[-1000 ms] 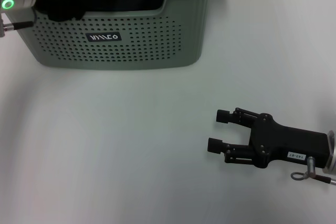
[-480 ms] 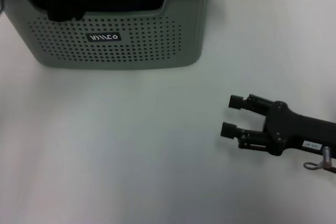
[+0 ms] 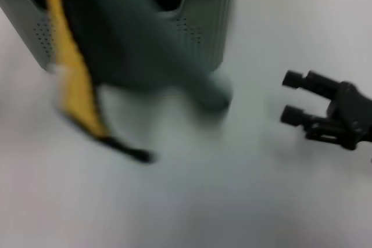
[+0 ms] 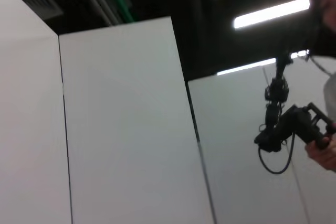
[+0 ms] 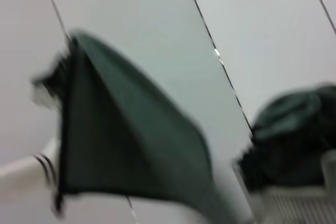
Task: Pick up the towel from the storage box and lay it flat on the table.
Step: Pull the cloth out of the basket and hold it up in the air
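The towel [image 3: 133, 45] hangs lifted before the box [image 3: 203, 21] (left gripper gripping it), right gripper [image 3: 290, 97] idle, fingers spread; spreading it on the table [image 3: 232, 201] comes next.

Dark grey-green towel [image 3: 133, 39] with yellow underside, blurred, hanging unfurled in front of sage-green perforated storage box [image 3: 203, 24]; lower corner near white worktop [image 3: 186, 201].
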`<move>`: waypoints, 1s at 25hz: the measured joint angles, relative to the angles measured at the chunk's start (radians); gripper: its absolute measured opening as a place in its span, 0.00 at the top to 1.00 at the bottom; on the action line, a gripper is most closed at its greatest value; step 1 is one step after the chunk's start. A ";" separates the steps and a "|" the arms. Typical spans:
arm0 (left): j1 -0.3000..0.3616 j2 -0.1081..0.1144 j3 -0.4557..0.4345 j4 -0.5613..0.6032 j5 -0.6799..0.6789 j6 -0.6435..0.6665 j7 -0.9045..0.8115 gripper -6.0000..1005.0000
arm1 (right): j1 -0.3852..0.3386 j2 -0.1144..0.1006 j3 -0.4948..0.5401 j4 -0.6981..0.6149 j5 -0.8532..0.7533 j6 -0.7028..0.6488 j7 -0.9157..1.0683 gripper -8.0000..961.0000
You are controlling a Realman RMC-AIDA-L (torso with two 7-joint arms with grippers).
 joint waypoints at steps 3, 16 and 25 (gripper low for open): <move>0.009 0.029 0.024 -0.039 -0.014 0.013 0.003 0.98 | 0.000 -0.004 0.015 0.000 0.000 -0.048 0.000 0.11; -0.024 0.158 0.337 -0.029 0.128 0.019 0.062 0.98 | 0.057 -0.019 0.020 -0.004 -0.024 -0.156 0.012 0.11; -0.075 0.163 0.472 0.014 0.175 0.022 0.131 0.98 | 0.147 -0.057 0.028 -0.004 -0.068 -0.185 0.195 0.12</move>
